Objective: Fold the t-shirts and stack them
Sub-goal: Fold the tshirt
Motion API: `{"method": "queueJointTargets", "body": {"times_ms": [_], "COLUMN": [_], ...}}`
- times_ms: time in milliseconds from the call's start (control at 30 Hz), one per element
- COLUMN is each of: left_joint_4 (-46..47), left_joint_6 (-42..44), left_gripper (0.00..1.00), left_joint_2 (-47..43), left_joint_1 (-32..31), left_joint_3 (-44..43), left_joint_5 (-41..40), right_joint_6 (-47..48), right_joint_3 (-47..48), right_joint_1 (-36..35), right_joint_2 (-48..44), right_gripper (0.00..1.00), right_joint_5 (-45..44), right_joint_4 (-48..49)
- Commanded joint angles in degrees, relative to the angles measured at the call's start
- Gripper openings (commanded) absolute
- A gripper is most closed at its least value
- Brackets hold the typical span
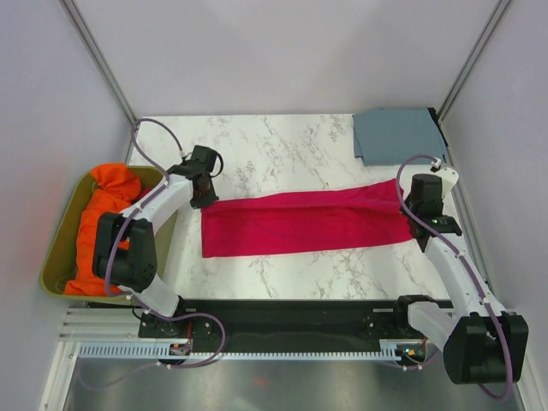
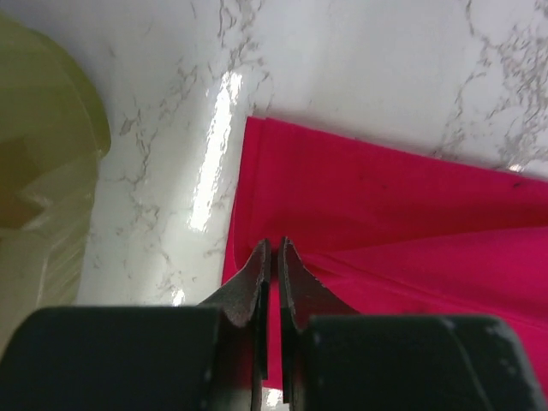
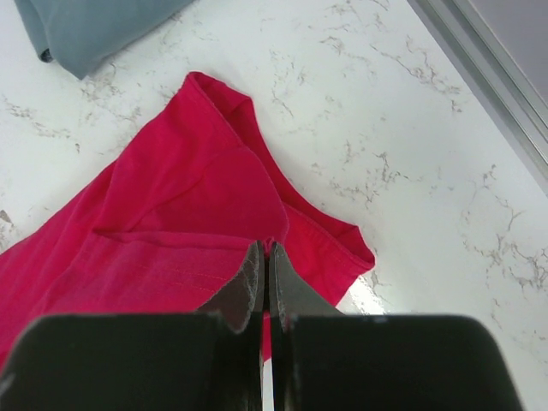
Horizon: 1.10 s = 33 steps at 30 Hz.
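A white marble-veined table (image 1: pixel 291 145) sits boxed in by plain pale walls (image 1: pixel 282 51) with grey metal posts (image 1: pixel 98 60) at the corners, light glaring off its top.

Two grippers, the left gripper (image 2: pixel 272 250) and right gripper (image 3: pixel 265 250), two tees, one crimson t-shirt (image 1: pixel 304 224), one blue-grey t-shirt (image 1: pixel 398 134), one olive bin (image 1: pixel 58 250), one orange cloth heap (image 1: pixel 104 210), one marble table (image 1: pixel 282 145)

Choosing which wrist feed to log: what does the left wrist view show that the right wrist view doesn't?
Left wrist only: the olive bin and the left gripper, shut on the red t-shirt at its squared end. Right wrist only: the blue-grey t-shirt, a metal rail and the right gripper, shut on its other end. Both: the red t-shirt on the marble table.
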<state>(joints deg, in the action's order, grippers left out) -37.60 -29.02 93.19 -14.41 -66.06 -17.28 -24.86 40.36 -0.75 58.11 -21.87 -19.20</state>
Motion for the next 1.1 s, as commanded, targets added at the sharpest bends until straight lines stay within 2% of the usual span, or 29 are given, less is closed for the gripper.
{"method": "queueJointTargets", "body": {"times_ms": [0,33,100,167,200,233,267,333,467,633,667,733,900,1067], "left_joint_4": [0.5,0.4,0.1,-0.6,-1.1,-1.7,-3.2,-5.1,-5.2,-2.5,-2.6,-2.6,-3.1,-5.5], "left_joint_6": [-1.7,-2.2,-2.9,-3.6,-3.6,-3.2,-3.2,-2.8,-2.4,-1.9,-1.7,-0.5,5.7,9.0], "left_gripper": [0.09,0.18,0.26,0.34,0.38,0.46,0.49,0.5,0.5,0.48,0.47,0.47,0.46,0.46], "left_joint_2": [-4.7,-5.5,-8.8,-11.1,-12.8,-13.4,-13.8,-14.3,-15.1,-11.5,-10.5,-10.9,-19.7,-30.2], "left_joint_1": [-0.8,-1.1,-1.3,-1.3,-1.2,-1.3,-1.3,-1.3,-1.4,-4.1,-4.7,-7.0,-8.9,-9.0], "left_joint_3": [4.0,5.1,8.5,10.2,11.1,11.1,10.8,8.8,6.4,3.4,2.7,1.4,3.7,9.9], "left_joint_5": [-1.9,-2.1,-1.8,-1.9,-1.8,-1.5,-1.6,-2.1,-1.5,1.0,2.5,3.4,7.6,7.9], "right_joint_6": [-1.7,-2.8,-4.5,-6.6,-6.8,-7.0,-7.9,-8.6,-8.8,-5.9,-5.7,-5.1,-1.9,0.3], "right_joint_3": [-1.6,-1.9,-3.6,-5.0,-5.8,-6.1,-6.2,-6.1,-5.2,-6.0,-5.9,-4.3,1.7,6.7], "right_joint_1": [0.5,0.5,0.6,2.8,3.3,3.5,3.6,3.7,3.7,3.7,3.8,3.7,2.2,-2.7], "right_joint_2": [0.6,0.7,1.0,1.3,1.9,2.4,3.0,3.8,2.4,0.9,1.5,4.7,15.3,22.2], "right_gripper": [0.0,0.0,0.05,0.41,0.8,0.91,0.95,0.98,0.97,0.94,0.93,0.88,0.78,0.74], "right_joint_5": [-2.6,-2.8,-3.9,-3.9,-2.9,-2.5,-2.4,-1.9,1.9,14.9,19.4,21.7,25.6,23.6], "right_joint_4": [-0.2,-0.4,-0.7,-0.7,-0.5,-0.2,-0.3,-0.3,0.9,6.3,8.0,8.8,9.1,9.1]}}
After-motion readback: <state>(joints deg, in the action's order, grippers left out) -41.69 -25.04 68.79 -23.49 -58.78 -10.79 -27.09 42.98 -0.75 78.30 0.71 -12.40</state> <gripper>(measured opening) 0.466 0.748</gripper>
